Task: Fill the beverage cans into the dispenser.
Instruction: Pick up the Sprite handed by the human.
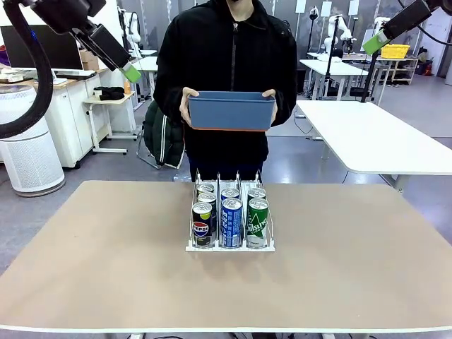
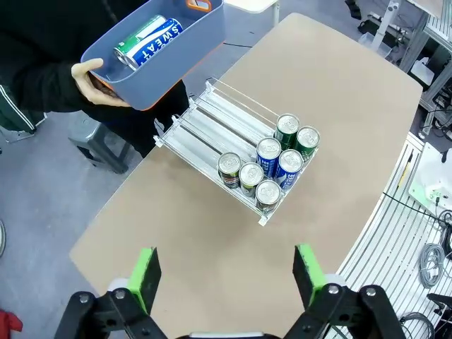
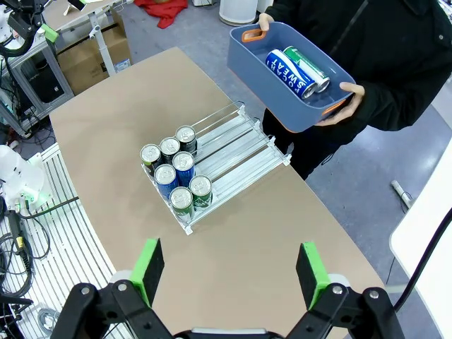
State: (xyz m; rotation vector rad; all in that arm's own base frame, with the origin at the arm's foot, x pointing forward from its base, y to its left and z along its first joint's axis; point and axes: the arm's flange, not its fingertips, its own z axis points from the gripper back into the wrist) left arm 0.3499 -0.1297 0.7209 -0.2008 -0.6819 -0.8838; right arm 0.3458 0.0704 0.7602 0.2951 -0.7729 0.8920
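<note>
The white wire dispenser sits at the table's middle and holds several beverage cans: a black Pepsi can, a blue can and a green can stand in front, with more behind them. Both wrist views show the dispenser from above, its far lane ends bare. A person across the table holds a blue tub at chest height. Two cans lie in it, one blue and one green. My left gripper and right gripper hang high above the table, open, nothing between their fingers.
The tan table has wide bare areas on both sides of the dispenser. A white table stands beyond at the right. A cabinet and a round white appliance stand at the left.
</note>
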